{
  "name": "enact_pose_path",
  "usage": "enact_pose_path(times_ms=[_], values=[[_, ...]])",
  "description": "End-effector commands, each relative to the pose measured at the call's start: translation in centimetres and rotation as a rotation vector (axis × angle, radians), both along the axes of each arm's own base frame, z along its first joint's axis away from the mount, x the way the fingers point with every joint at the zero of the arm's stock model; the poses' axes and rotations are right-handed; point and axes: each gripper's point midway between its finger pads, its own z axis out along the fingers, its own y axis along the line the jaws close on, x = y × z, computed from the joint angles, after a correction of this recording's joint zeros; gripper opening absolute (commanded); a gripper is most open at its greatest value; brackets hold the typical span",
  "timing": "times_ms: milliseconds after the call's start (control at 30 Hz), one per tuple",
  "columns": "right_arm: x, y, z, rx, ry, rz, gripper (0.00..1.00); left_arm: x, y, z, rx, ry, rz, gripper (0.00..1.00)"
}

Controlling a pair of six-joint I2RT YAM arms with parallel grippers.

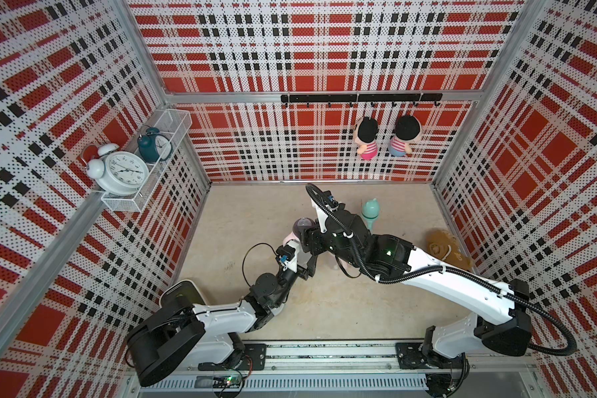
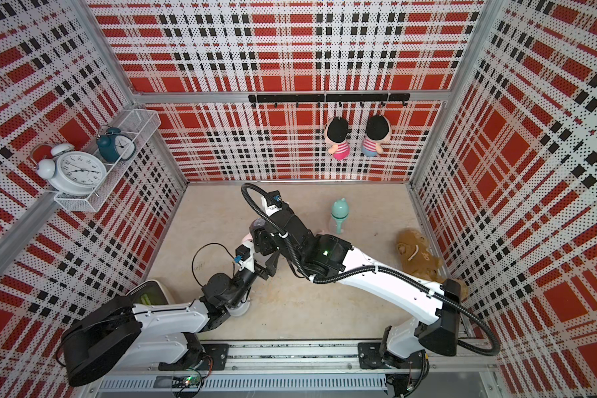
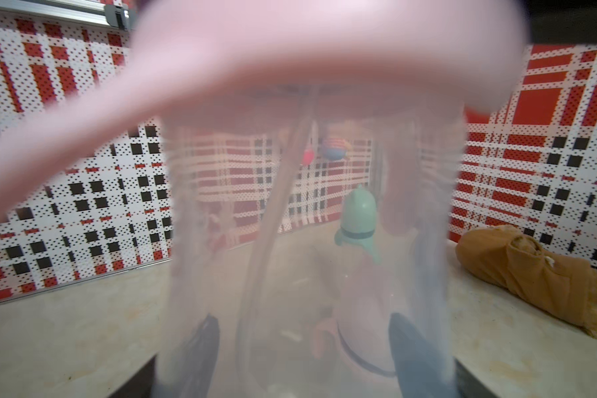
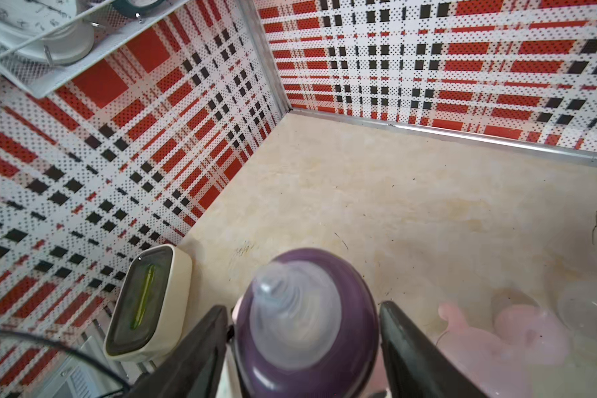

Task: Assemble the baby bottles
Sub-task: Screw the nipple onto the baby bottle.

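left gripper [image 3: 307,348] clamped on clear plastic pink-handled bottle [image 3: 311,248]; purple domed nipple collar [image 4: 355,310] sits between right gripper [image 4: 304,324] fingers, can't tell if squeezing

Standing bottle [image 1: 370,213] on desk [image 1: 249,213], rear centre-right; plush toy [image 1: 443,248] right of it, near right wall; clocks [image 1: 123,172] in left-wall basket [image 1: 124,203].

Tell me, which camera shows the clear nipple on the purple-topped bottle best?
The right wrist view: the nipple fills the foreground, close up, seated in its purple collar. In both top views it is tiny and partly hidden by the arms. The left wrist view shows the blurred clear bottle body, no nipple.
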Motion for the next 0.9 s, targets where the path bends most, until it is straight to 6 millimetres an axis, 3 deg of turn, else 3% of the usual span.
enact_pose_path(times_ms=[0,133,367,600,867], values=[[-0.7,-0.3,-0.5,-0.07,0.016,0.055,0.84,-0.2,0.1,3.9,-0.075,-0.097,-0.024,0.0],[-2.6,-0.2,1.7,-0.03,-0.045,0.284,0.91,-1.7,-1.5,3.9,-0.044,-0.129,-0.224,0.0],[-3.1,-4.4,4.4,-0.032,-0.153,0.403,0.93,-5.2,-3.4,4.1,-0.014,-0.168,-0.525,0.0],[-4.9,-5.0,3.8,-0.045,-0.131,0.549,0.93,-6.1,-4.8,3.9,-0.007,-0.129,-0.657,0.0],[-4.6,-4.1,1.2,-0.08,-0.047,0.566,0.93,-5.4,-4.9,3.7,-0.005,-0.117,-0.629,0.0]])
